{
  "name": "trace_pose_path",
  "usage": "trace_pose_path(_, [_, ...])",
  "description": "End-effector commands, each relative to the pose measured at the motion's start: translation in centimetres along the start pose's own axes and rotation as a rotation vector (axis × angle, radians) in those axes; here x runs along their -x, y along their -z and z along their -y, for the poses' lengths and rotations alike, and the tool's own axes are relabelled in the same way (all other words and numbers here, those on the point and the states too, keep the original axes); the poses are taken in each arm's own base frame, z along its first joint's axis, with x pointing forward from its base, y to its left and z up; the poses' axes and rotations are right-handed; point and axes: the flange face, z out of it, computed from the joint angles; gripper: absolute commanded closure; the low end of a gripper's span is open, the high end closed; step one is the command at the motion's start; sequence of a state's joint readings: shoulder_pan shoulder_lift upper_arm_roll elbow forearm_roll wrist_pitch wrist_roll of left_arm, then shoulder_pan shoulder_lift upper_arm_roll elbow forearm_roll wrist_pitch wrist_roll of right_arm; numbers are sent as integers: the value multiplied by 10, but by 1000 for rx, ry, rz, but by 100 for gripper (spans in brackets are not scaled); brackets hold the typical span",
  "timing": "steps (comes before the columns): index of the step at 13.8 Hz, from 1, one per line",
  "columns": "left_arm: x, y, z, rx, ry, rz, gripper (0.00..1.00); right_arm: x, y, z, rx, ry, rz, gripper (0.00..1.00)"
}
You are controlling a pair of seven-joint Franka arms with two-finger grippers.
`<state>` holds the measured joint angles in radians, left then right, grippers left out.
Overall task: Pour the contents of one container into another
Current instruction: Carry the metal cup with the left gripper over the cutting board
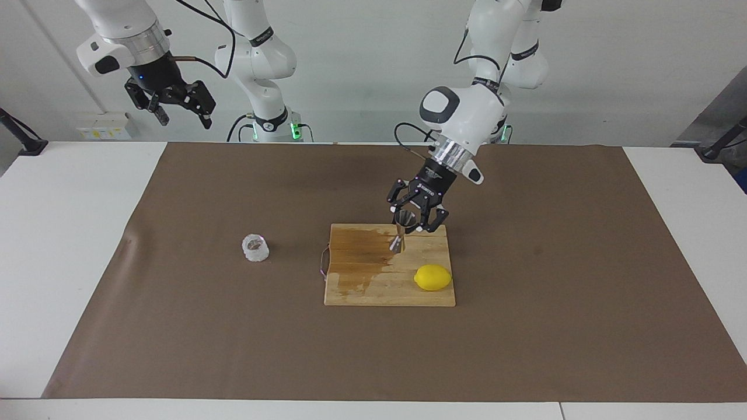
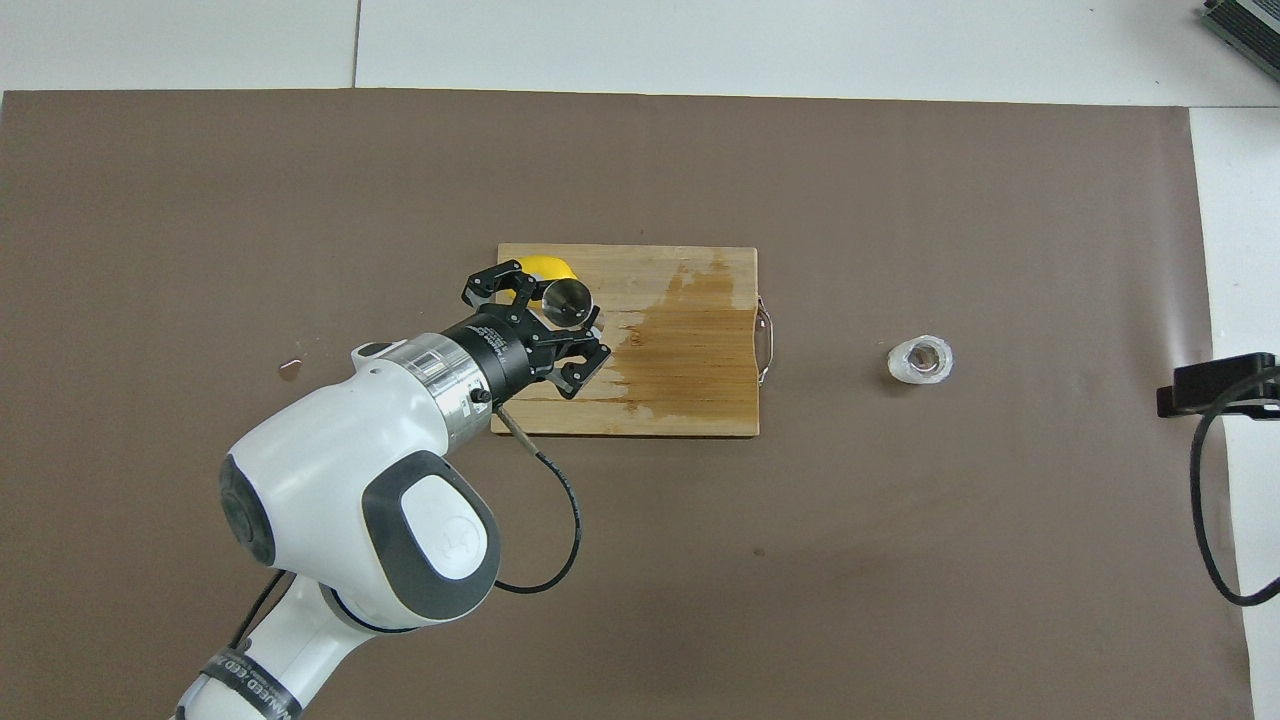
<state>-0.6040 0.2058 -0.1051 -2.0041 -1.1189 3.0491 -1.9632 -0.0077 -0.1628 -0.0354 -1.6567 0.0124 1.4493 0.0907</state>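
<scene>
The steel jigger [image 1: 402, 231] is held in the air above the wooden cutting board [image 1: 362, 289]. It also shows in the overhead view [image 2: 568, 301]. My left gripper [image 1: 409, 220] is closed on the jigger, holding it; it also shows in the overhead view [image 2: 560, 318]. The small textured glass cup [image 1: 255, 248] stands on the brown mat beside the board, toward the right arm's end; it also shows in the overhead view [image 2: 920, 361]. My right gripper [image 1: 178, 105] waits open, raised high above the table's edge.
A lemon [image 1: 433, 277] lies on the board's corner, farther from the robots than the jigger, partly covered by the gripper in the overhead view [image 2: 550, 266]. A dark wet patch [image 1: 359, 256] covers part of the board. The brown mat [image 1: 525, 326] covers the table's middle.
</scene>
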Motion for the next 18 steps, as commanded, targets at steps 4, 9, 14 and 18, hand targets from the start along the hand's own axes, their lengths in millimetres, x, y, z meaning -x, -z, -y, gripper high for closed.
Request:
trace_pose_path(4, [-8, -62, 31, 44, -4, 8, 95, 4, 2, -2, 3, -6, 7, 0])
trace_pose_path(9, [-15, -66, 33, 98, 6, 18, 95, 4, 2, -2, 3, -6, 9, 0])
trace_pose_path(14, [-21, -87, 70, 173, -79, 70, 96, 4, 2, -2, 3, -6, 7, 0])
trace_pose_path(18, [-23, -97, 82, 176, -85, 82, 88, 4, 2, -2, 3, -6, 7, 0])
